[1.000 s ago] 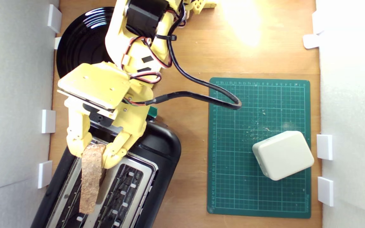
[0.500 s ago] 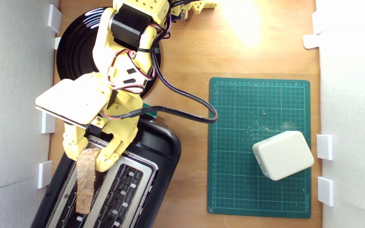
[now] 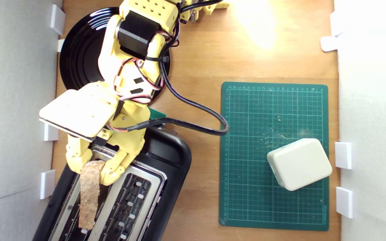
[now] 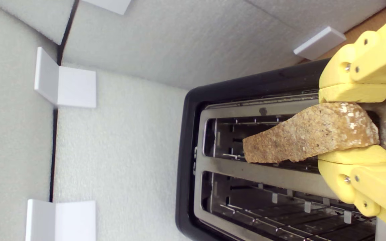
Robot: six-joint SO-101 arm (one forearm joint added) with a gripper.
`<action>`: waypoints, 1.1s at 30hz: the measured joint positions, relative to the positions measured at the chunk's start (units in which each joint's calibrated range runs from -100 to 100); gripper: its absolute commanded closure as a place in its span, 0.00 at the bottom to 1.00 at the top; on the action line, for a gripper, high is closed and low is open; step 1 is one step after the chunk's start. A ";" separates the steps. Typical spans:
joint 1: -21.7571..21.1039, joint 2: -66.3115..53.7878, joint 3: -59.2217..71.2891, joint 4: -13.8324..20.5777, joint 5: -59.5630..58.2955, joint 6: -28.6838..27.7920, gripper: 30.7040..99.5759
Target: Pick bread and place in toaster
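The bread (image 3: 88,195) (image 4: 300,138) shows its tan floury crust edge-on, held above one long slot of the black toaster (image 3: 171,152) (image 4: 187,167). My yellow gripper (image 3: 90,169) (image 4: 355,125) is shut on the bread's near end, one finger on each side. The slice lies along the slot nearest the exterior view's left, roughly in line with it. Its far end reaches most of the way down the slot. A bit of the teal lever knob (image 3: 156,114) peeks out behind the arm.
A round black plate (image 3: 79,50) lies behind the arm. A green cutting mat (image 3: 273,201) carries a white rounded block (image 3: 299,164). White foam walls with clips stand close to the toaster on the exterior view's left. A black cable (image 3: 199,117) loops over the toaster.
The gripper has lowered the bread toward the slot on the exterior view's left, with only a little shift sideways.
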 measured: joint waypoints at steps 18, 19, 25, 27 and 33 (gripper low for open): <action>-0.27 -6.22 1.48 -0.53 -0.08 -0.05 0.17; -0.64 -7.56 1.57 -0.71 0.00 -0.05 0.17; -5.22 -11.84 1.94 -2.22 0.59 -1.60 0.17; -5.22 -13.27 2.03 -1.51 0.59 -1.60 0.17; -6.77 -18.40 2.03 -2.49 0.68 -1.60 0.18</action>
